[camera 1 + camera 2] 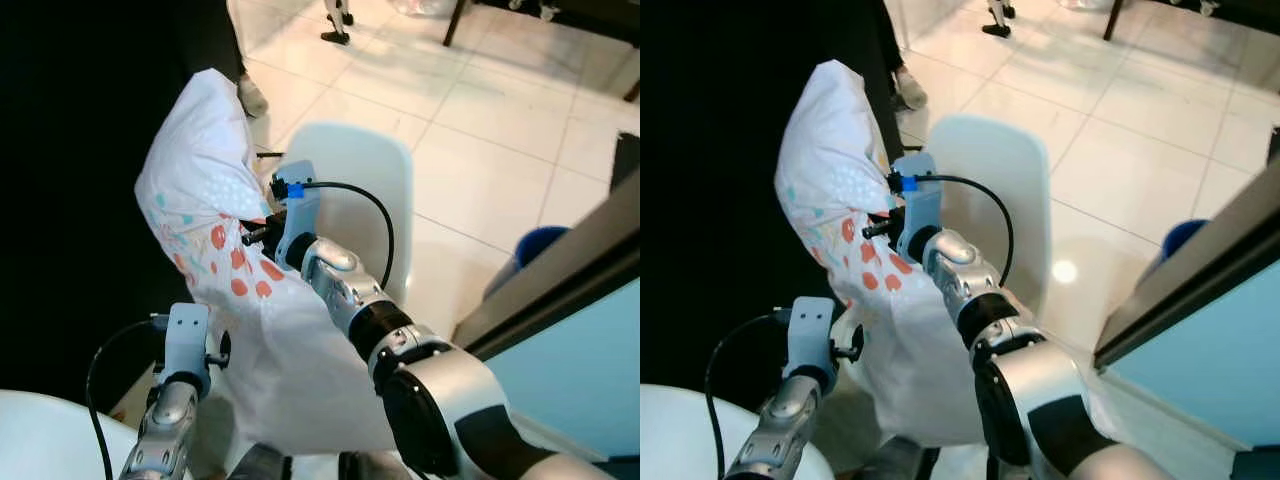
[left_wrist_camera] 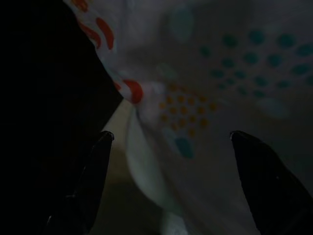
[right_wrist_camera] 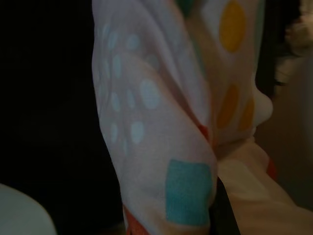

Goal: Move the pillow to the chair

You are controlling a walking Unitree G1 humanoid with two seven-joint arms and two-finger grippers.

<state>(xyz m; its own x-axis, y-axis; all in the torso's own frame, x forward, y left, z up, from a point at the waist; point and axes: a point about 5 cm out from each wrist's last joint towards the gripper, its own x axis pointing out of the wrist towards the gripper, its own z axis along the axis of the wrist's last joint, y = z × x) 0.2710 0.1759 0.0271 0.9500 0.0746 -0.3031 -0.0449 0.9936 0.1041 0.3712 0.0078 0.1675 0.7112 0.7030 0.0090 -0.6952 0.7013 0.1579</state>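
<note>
Right end effector [image 1: 255, 235] is clenched on the pillow [image 1: 215, 190], held up beside the white chair [image 1: 370, 190]. Left wrist view shows the left end effector [image 2: 171, 147] spread open under the fabric

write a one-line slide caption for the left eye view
Right gripper holds a white dotted pillow up beside a white chair, left gripper open below it.
</note>
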